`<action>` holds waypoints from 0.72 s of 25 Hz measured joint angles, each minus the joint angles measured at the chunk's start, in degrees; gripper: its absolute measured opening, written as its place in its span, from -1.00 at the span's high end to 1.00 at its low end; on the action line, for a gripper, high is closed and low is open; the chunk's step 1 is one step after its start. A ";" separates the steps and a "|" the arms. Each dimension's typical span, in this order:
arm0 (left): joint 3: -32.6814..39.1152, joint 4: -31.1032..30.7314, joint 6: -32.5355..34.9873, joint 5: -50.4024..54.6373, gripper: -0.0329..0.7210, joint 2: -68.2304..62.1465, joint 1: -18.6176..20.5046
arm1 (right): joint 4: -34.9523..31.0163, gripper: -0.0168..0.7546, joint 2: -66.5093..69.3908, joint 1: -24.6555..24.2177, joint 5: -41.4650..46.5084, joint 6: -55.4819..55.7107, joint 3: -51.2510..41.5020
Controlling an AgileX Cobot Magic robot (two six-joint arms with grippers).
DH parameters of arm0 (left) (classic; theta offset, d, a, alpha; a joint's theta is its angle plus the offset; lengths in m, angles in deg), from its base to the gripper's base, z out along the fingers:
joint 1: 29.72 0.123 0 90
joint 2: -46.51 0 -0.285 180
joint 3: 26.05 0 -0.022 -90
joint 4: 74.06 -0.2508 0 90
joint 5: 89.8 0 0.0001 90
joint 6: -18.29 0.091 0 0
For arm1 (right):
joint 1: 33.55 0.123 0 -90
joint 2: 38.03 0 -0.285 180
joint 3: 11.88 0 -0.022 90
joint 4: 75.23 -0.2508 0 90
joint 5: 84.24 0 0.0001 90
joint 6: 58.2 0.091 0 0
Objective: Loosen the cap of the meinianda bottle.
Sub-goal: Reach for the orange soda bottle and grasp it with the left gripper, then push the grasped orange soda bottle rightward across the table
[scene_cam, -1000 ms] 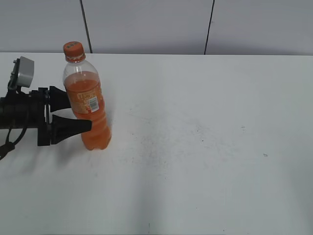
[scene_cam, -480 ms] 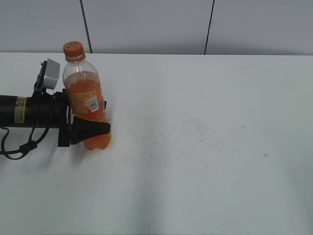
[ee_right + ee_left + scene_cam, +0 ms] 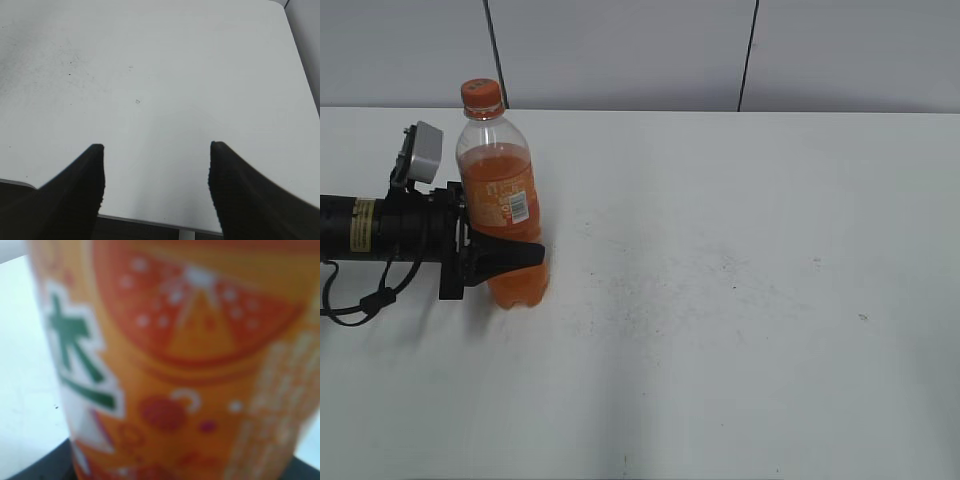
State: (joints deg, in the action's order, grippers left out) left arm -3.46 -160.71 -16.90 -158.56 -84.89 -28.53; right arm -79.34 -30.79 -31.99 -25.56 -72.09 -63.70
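Jaws now clamping meinianda bottle (image 3: 503, 215) (shifted right), cap (image 3: 480, 94) on

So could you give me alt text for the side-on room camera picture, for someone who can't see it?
A black robot arm's left pincer reaches in from the left edge, closed around the lower body of an upright meinianda bottle of orange soda. Its orange cap is on, and the bottle stands on a white table.
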 joint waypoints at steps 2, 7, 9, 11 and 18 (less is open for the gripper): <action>0.00 0.00 0.00 0.00 -0.15 0.00 -0.12 | 0.00 -0.32 0.00 0.00 0.00 0.00 0.00; 0.00 1.12 0.00 0.77 -0.15 0.19 -2.62 | 0.00 -0.32 0.00 0.00 0.00 0.00 0.00; -0.17 1.59 0.00 1.49 -0.15 0.48 -4.28 | 0.00 -0.32 0.00 0.00 0.00 0.00 0.00; -1.23 1.56 0.00 2.23 -0.15 0.60 -6.37 | 0.00 -0.32 0.00 0.00 0.00 0.00 0.00; -6.74 6.78 0.00 2.56 -0.15 0.60 -14.30 | 0.00 -0.32 0.00 0.00 0.00 0.00 0.00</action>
State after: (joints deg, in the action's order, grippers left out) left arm -10.20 -153.94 -16.90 -155.99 -84.29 -42.83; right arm -79.34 -30.79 -31.99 -25.56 -72.09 -63.70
